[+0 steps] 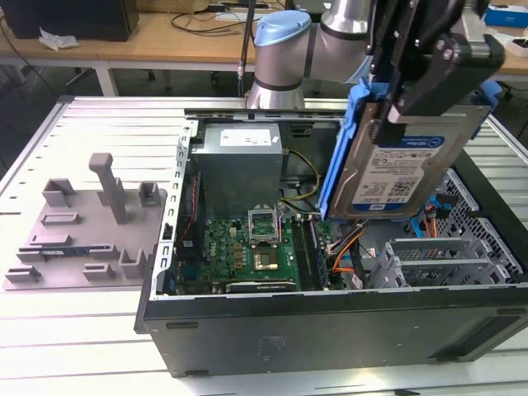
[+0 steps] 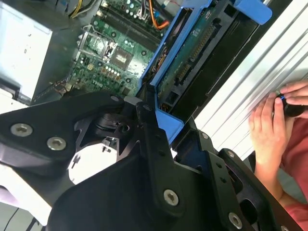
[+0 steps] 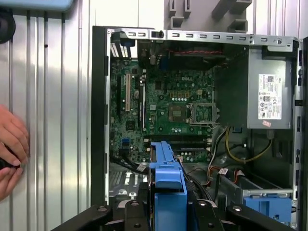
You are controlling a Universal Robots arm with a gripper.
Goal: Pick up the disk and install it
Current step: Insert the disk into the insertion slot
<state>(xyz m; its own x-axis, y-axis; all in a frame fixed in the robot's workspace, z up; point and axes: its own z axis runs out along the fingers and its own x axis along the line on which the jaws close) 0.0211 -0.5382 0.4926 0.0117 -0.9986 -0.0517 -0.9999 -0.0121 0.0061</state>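
In the exterior view, your tool (image 1: 389,124) is closed on the disk (image 1: 404,177) and holds it in the air, tilted steeply on edge. It hangs at about two o'clock from the motherboard (image 1: 256,252), above the open computer case (image 1: 330,330). The grey power supply (image 1: 239,161) sits at twelve o'clock from the motherboard and the metal drive cage (image 1: 437,260) at three o'clock, below the disk. A grey fixture plate (image 1: 82,239) lies on the slatted surface (image 1: 66,338) at nine o'clock from the case, right beside it. In the second wrist view, the tool (image 2: 150,118) has its black fingers (image 2: 147,113) clamped across the disk (image 2: 197,53) at its blue carrier rail (image 2: 161,91), and the disk's bare circuit-board side faces the camera. A person's hand (image 2: 269,125) rests on the surface outside the case. In the first wrist view, you look along the disk's blue rail (image 3: 166,187) into the case, with the motherboard (image 3: 168,101) and power supply (image 3: 269,91) beyond it and the hand (image 3: 12,144) on the surface (image 3: 57,96) beside the case. Treat the disk as stiff and fairly dense for its size, and likely sensitive to knocks. The plastic rails look smooth and may flex a little, so I would grip across the rails and metal edges, never on the exposed board or connector.
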